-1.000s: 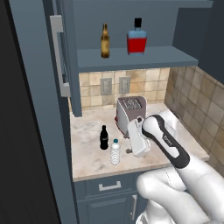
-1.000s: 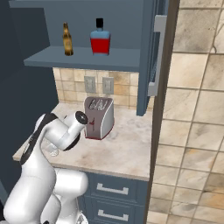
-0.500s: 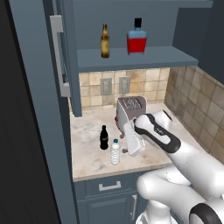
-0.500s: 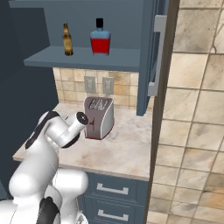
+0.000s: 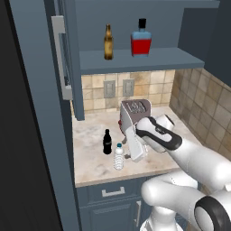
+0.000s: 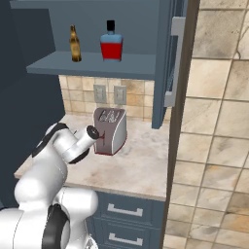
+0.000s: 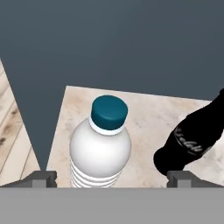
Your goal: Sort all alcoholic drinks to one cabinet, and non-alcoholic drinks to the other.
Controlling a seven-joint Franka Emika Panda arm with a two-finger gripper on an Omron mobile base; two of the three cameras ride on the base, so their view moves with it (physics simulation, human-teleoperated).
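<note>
Arm is swinging lower-centre toward the worktop; bottles unmoved. Water bottle is sitting centre-frame between wide-open, empty fingers, cola bottle just right. Best closing squarely below cap, avoiding cola.

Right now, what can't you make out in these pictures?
- Water bottle: base cut off by the hand view's lower edge.
- Cola bottle: top runs off the hand view's right edge; label writing too blurred to read.
- Hand: fingers hidden behind its own body in the right base view.
</note>
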